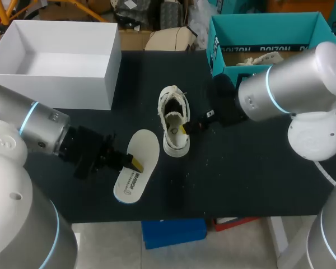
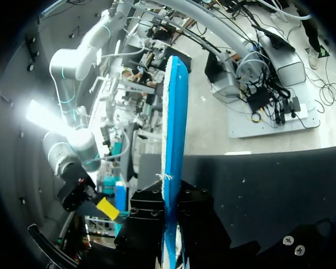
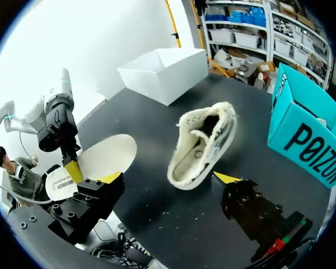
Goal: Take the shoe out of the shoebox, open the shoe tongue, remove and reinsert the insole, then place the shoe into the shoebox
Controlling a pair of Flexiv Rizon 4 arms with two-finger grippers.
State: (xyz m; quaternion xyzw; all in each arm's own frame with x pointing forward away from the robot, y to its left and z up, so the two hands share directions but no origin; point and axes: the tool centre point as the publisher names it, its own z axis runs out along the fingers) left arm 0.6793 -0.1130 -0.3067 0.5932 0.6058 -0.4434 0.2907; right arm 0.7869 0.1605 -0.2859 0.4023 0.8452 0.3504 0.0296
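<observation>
Clamping the insole (image 1: 141, 150) by one edge just left of the shoe (image 1: 174, 120), left gripper (image 1: 135, 163) clenched on it; right gripper (image 3: 168, 178) released, fingers spread, at the shoe's right side; shoe upright on the table (image 1: 241, 174)

shoe (image 1: 173, 126): cream cloth, fuzzy fleece-like collar | insole (image 1: 137, 165): smooth matt cream top, blue underside, fuzzy white edge | worktop (image 1: 241, 185): matt black, dotted with pale specks | white box (image 1: 50, 89): smooth matt card | teal shoebox (image 1: 269, 27): matt card | right arm (image 1: 291, 84): satin silver shell
</observation>
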